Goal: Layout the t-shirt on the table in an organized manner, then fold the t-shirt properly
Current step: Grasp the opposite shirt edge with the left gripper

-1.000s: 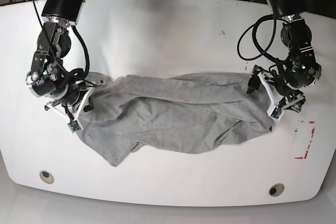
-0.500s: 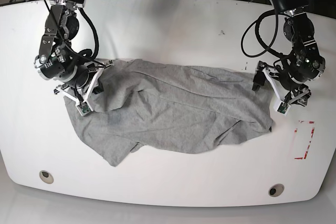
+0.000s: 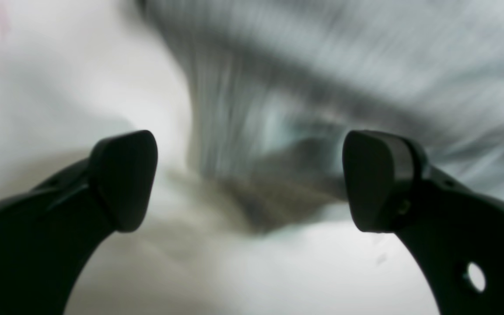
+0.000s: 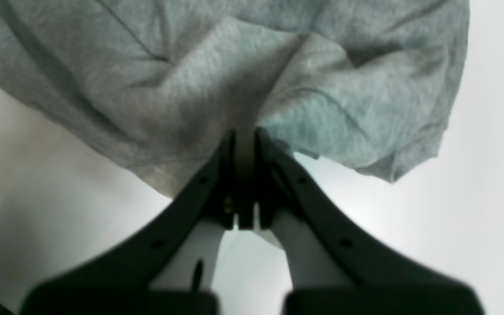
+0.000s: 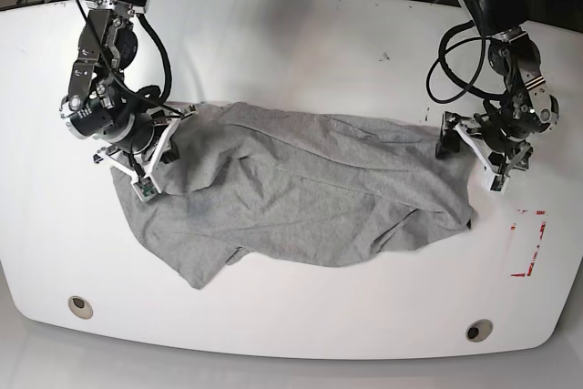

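T-shirt unmoved, right gripper still clamped on it — left gripper wide apart, at the cloth's edge.

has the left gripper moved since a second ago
Yes. In the base view the left gripper has moved toward the table's far edge, farther from the red dashed mark.

The t-shirt lay spread across the middle of the table, with one gripper at its left edge and another at its right.

Left arm lowers!
Left gripper comes down at the t-shirt's corner, fingers apart; that cloth edge has slackened.
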